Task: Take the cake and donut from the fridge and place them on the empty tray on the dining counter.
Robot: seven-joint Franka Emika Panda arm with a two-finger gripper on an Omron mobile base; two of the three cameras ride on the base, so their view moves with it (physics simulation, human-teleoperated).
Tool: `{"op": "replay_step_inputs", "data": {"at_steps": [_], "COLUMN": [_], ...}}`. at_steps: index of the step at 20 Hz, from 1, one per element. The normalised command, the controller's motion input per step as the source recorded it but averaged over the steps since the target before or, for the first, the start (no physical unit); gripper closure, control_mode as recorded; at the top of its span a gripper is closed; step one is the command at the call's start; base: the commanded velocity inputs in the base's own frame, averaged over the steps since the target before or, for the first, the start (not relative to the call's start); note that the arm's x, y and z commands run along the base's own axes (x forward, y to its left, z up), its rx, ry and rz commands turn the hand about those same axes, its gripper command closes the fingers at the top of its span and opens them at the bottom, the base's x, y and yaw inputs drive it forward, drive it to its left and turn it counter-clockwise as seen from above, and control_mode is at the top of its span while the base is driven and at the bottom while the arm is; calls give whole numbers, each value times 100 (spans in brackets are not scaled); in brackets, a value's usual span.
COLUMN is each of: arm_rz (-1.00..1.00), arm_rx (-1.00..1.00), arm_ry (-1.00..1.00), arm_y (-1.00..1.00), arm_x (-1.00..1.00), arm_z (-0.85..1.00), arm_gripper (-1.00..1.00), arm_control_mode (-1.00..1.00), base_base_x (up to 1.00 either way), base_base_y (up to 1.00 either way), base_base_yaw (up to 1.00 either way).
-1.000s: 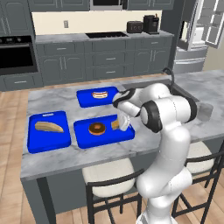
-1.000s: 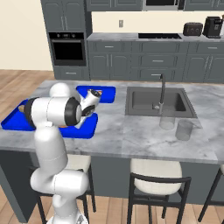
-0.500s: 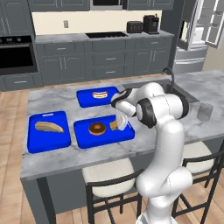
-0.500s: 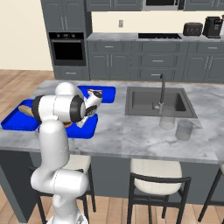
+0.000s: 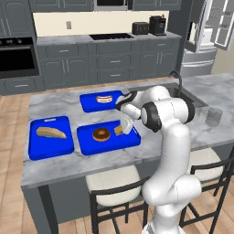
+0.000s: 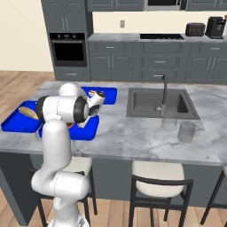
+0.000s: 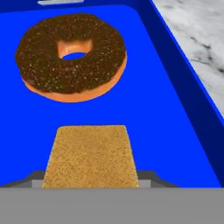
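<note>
Cake (image 7: 89,155) sits between our fingers, low over the blue tray (image 5: 87,139), so our hand (image 5: 125,124) is closed part-way on it, neither wide nor pinched tight. Whether the cake already touches the tray floor we cannot tell. Just beyond the cake, on the same tray, lies the donut (image 7: 72,57), apart from it.

We judge the donut's part done and the cake's placing to be the step in hand. The next move calls for setting the cake down flat beside the donut, spreading the fingers, and lifting clear without dragging it.

From the wrist we see the gap between cake and donut and the tray's raised wall. The left base view adds what lies past this tray on the marble surface (image 5: 59,167): a bread tray (image 5: 34,151) farther left and a hot dog tray (image 5: 89,106) behind. The right base view shows the sink (image 6: 160,104) and two glasses to the right of the tray.
</note>
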Motion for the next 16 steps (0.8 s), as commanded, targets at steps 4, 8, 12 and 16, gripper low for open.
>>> {"op": "replay_step_inputs", "data": {"at_steps": [4,8,12,16], "arm_rz": [0,0,0,0], "arm_rx": [0,0,0,0], "arm_ry": [0,0,0,-10], "arm_y": [3,4,1,0], "arm_x": [0,-14,-40,-70], "arm_z": [-12,0,3,66], "arm_gripper": [-100,-100,-100,-100], "arm_control_mode": [-100,-100,-100,-100], "base_base_x": [0,0,0,0], "base_base_y": [0,0,0,0], "base_base_yaw": [0,0,0,0]}}
